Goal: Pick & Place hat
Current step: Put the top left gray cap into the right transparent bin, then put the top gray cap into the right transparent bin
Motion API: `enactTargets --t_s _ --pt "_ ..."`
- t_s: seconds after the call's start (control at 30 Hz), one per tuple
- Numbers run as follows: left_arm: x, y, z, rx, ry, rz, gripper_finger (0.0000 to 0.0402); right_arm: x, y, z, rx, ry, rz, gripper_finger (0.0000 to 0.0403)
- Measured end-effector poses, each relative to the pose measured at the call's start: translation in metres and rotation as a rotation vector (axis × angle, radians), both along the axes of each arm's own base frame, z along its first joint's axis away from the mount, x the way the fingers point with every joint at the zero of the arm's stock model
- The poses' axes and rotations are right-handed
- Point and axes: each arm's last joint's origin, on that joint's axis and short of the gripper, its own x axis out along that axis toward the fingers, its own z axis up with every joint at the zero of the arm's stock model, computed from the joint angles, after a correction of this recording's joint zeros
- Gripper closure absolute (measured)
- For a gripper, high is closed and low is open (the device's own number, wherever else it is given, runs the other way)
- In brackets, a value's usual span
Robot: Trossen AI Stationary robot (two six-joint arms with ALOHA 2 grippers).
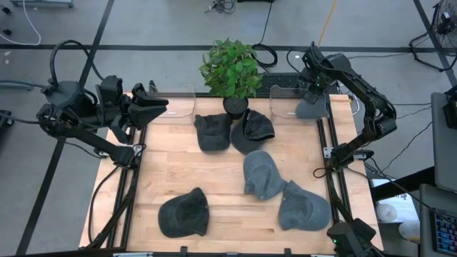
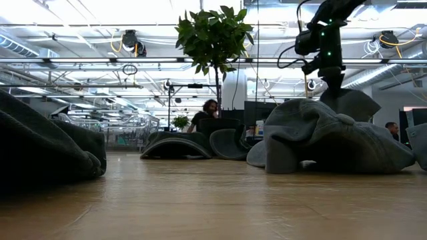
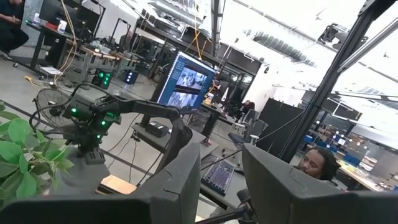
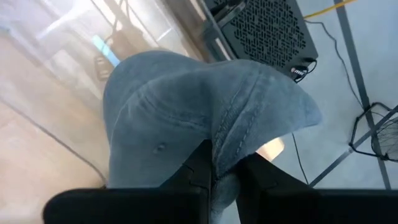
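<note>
My right gripper (image 1: 312, 93) is at the table's far right corner, shut on a grey hat (image 1: 311, 108). The hat hangs over a clear bin (image 1: 285, 100) there. In the right wrist view the hat (image 4: 168, 118) fills the picture in front of my right gripper (image 4: 217, 167). Several other hats lie on the wooden table, among them two dark ones (image 1: 213, 132) (image 1: 251, 130) at the far middle, grey ones (image 1: 263, 175) (image 1: 303, 207) on the right and a dark one (image 1: 184, 213) near the front. My left gripper (image 1: 158, 106) waits raised at the far left, open, with nothing between its fingers. My right gripper pinches a fold of the hat's cloth (image 4: 221, 146) between its two fingers, where stitched seams run together. The fingers come from above, slanting down. The hat hangs below them, bulging outward; I cannot tell whether its lower part touches the bin.
A potted green plant (image 1: 230, 69) stands at the far middle of the table, between a second clear bin (image 1: 182, 101) and the right one. Black frame rails (image 1: 330, 153) run along both sides of the table. In the low view the room behind shows people at desks.
</note>
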Motion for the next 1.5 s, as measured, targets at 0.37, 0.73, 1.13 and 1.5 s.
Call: enactTargets --t_s 0.37,0.73,1.13,1.5 --pt "0.000 0.000 0.000 0.011 0.002 0.002 0.0275 0.003 -0.003 0.001 -0.039 -0.024 0.001 0.0372" --pt "0.000 0.000 0.000 0.021 0.003 0.004 0.0275 0.000 0.005 0.000 0.033 0.012 0.005 0.0293" --pt "0.000 0.000 0.000 0.032 0.004 0.006 0.0275 -0.006 0.034 0.043 -0.210 -0.136 -0.002 0.0197" --pt "0.000 0.000 0.000 0.041 0.004 0.007 0.0275 -0.002 0.071 0.081 -0.418 -0.223 -0.088 0.0132"
